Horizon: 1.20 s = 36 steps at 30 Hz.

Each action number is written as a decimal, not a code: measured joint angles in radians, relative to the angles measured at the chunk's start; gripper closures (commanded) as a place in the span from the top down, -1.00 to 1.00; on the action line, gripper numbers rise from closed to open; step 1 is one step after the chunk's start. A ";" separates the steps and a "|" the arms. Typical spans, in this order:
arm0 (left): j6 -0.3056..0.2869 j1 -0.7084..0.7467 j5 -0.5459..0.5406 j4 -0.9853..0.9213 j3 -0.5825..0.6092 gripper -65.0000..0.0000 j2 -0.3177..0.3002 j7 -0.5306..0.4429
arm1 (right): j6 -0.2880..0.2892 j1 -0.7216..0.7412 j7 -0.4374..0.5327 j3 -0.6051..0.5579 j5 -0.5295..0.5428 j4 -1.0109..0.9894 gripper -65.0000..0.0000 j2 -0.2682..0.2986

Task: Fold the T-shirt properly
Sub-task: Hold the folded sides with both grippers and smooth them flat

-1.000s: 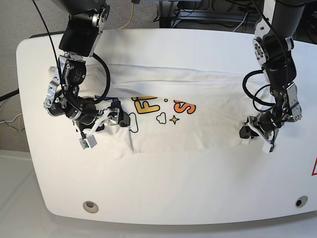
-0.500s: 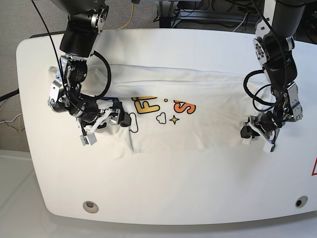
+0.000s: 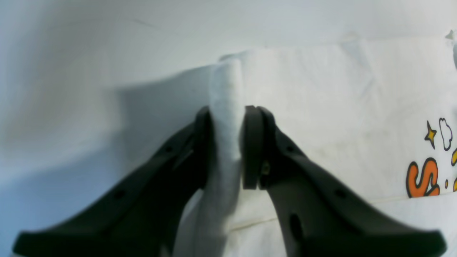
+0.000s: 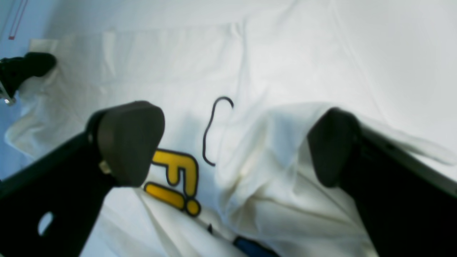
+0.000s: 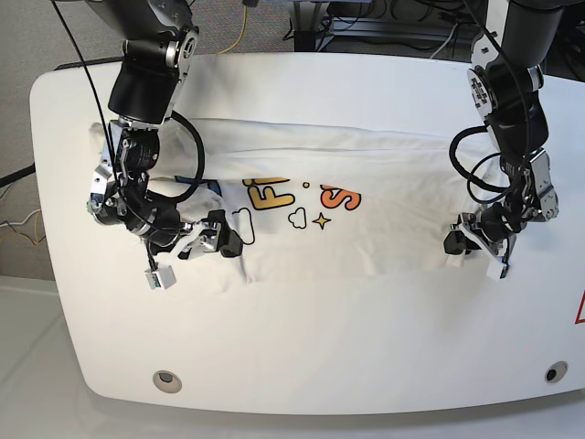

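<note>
Base view: the T-shirt (image 5: 356, 206) lies spread across the middle of the white table (image 5: 302, 357), its printed letters near the centre. At about 3 o'clock on the shirt, the left end effector (image 5: 471, 247) pinches a raised fold of the white hem; the left wrist view shows both fingers (image 3: 254, 146) pressed narrowly against the cloth ridge. At about 9 o'clock, the right end effector (image 5: 196, 251) stands wide apart, straddling rumpled fabric beside the yellow lettering; in the right wrist view its pads (image 4: 130, 142) hold nothing.
</note>
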 measured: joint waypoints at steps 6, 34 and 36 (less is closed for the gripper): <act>0.000 0.000 0.000 0.000 0.000 -0.61 -0.001 0.002 | 0.000 0.006 0.044 -0.005 0.001 -0.057 1.00 0.010; -0.003 0.000 0.002 0.000 0.002 -0.61 -0.024 0.010 | 0.000 0.006 0.124 -0.093 0.000 -0.084 0.81 0.019; -0.003 0.000 0.002 0.000 0.002 -0.61 -0.025 0.010 | 0.000 0.006 0.130 -0.093 -0.004 -0.084 0.65 0.020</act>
